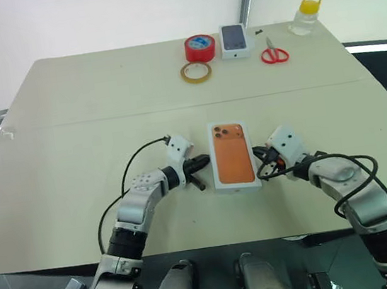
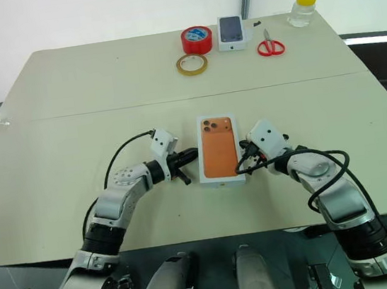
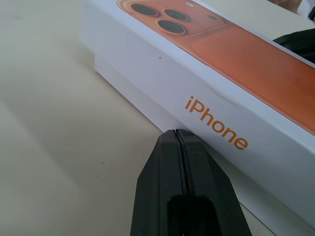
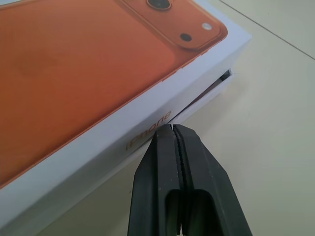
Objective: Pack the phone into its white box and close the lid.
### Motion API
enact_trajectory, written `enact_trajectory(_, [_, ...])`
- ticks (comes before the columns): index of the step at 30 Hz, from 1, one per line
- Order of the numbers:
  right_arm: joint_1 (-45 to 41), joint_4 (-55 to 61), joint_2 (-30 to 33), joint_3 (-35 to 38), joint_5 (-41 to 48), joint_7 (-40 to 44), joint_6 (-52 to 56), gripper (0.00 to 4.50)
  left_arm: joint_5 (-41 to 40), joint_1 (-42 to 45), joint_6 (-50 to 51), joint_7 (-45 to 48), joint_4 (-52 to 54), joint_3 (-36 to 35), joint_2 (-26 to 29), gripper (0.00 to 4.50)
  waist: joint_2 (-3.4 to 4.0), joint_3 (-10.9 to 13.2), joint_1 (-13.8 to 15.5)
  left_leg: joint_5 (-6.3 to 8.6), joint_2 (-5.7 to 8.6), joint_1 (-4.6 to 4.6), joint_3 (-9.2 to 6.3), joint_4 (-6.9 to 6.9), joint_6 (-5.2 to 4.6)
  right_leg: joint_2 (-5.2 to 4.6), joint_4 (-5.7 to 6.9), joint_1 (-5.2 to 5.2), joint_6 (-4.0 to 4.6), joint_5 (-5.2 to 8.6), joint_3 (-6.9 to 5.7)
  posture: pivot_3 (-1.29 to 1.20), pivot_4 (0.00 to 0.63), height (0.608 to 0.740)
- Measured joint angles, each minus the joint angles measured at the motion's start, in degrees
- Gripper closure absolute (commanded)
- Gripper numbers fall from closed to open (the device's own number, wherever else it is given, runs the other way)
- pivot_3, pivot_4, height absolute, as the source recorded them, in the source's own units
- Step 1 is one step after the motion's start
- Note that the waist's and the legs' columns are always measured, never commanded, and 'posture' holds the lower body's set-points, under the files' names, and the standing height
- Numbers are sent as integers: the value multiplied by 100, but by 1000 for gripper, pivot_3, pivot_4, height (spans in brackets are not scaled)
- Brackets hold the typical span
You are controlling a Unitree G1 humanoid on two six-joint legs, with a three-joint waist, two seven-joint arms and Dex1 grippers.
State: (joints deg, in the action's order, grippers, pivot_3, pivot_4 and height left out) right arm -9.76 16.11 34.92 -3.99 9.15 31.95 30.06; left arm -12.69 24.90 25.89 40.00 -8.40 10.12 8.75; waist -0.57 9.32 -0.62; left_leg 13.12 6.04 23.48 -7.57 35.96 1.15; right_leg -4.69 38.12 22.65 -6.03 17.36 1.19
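The lid (image 1: 233,155) sits on the white box (image 3: 125,88), mid-table, not yet fully down.

My left gripper (image 3: 179,142) and right gripper (image 4: 173,135), both pinched shut and empty, flank its long sides; stiff, light, slick cardboard, so I'd press the top down evenly, forearms angled inward.

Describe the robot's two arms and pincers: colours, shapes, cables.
Both arms are silver-grey rounded metal segments with black joint bands. A white boxy module sits at each wrist, and a loose black cable loops along each arm. The left pincer and right pincer each have two black, tapered fingers.
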Motion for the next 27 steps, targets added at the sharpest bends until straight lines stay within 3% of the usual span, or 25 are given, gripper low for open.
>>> enact_trajectory(27, [18, 109, -30, -43, -363, -10, -72, 4467, -39, 164, -201, -369, -292, -95, -263, 4500, 0, 0, 1, -1, 0, 0, 0, 4, 1, 1, 1, -1, 0, 0, -1, 0, 150, 740])
